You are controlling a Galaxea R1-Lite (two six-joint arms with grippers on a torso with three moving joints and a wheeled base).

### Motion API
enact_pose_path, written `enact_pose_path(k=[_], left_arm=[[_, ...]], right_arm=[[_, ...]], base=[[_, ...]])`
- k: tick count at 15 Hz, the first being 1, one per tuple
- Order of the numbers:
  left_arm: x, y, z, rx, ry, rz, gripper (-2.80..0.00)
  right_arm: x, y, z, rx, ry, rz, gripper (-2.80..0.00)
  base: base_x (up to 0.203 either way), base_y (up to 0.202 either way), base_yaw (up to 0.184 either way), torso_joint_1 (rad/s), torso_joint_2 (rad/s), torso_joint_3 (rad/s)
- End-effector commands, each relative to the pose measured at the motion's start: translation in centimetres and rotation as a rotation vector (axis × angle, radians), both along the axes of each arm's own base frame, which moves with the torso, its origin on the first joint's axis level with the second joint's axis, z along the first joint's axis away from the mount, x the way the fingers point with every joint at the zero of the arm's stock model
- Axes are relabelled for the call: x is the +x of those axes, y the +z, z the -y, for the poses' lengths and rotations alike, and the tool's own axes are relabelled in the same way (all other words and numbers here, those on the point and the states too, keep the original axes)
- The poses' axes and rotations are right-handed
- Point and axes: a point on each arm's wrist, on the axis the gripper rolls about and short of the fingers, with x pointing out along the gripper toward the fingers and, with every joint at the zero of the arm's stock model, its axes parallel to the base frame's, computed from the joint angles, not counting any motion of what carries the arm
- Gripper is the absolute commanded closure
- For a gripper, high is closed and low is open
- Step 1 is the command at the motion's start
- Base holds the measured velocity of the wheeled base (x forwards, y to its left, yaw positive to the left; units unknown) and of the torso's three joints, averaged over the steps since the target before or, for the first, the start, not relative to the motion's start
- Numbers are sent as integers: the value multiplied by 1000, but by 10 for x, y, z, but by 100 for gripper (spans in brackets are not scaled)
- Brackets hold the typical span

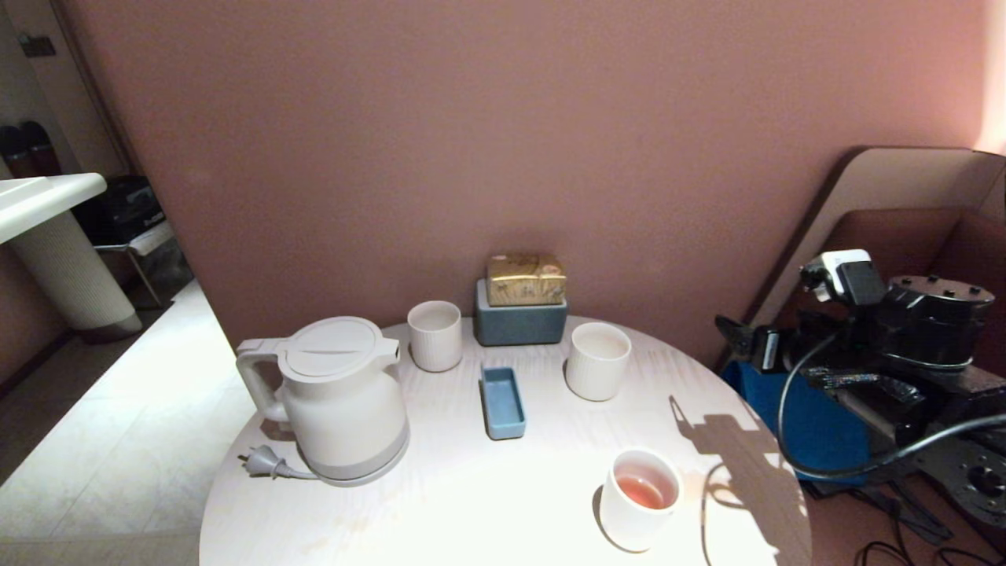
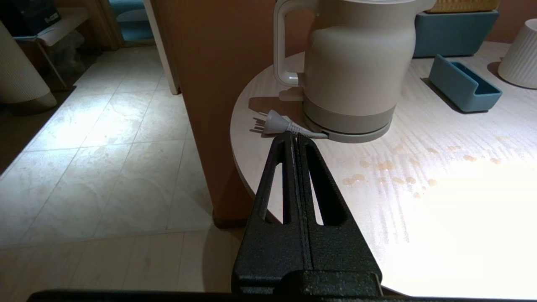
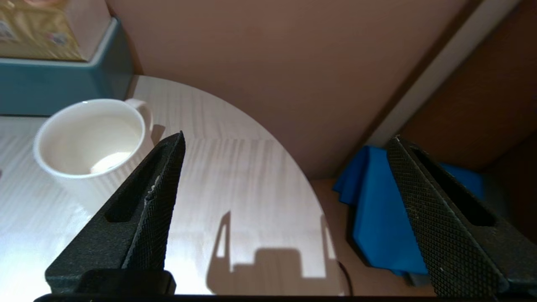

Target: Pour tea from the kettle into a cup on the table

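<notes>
The big cream-white electric kettle (image 1: 339, 397) with a flat round lid stands on its grey base on the left side of the round pale wood-grain table (image 1: 471, 503). Its loop handle points left and its plug (image 1: 262, 461) lies on the table beside it. A white ribbed mug (image 1: 598, 361) with a small handle stands on the far right and looks empty. A smooth white cup (image 1: 640, 498) near the front right already holds some reddish tea (image 1: 643, 492).

The left gripper (image 2: 294, 140) hangs off the near left edge of the table, with its fingers pressed together and holding nothing. The right gripper (image 3: 289, 176) is above the right edge of the table, with its fingers wide apart and nothing between them.

The kettle is probably heavy and smooth, so the loop handle is the best place to grab it. The mugs can break and tip.
</notes>
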Motion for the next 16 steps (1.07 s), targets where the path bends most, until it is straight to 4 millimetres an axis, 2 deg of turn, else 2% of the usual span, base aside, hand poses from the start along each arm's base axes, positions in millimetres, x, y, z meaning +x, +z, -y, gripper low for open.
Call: enact_pose_path(k=[1,5,7,16], left_arm=[[0,0,0,0,0,-2,0],[0,0,0,0,0,0,0],[0,0,0,0,0,-2,0],[0,0,0,0,0,0,0]], right_arm=[[-31,35,4,5,-2,69,-280],[-71,54,10,3,-38,82,-280],[-95,51,14,0,-49,82,-280],[-177,41,22,10,-29,92,-280]], base=[[0,0,0,0,0,0],[0,0,0,0,0,0],[0,0,0,0,0,0],[0,0,0,0,0,0]])
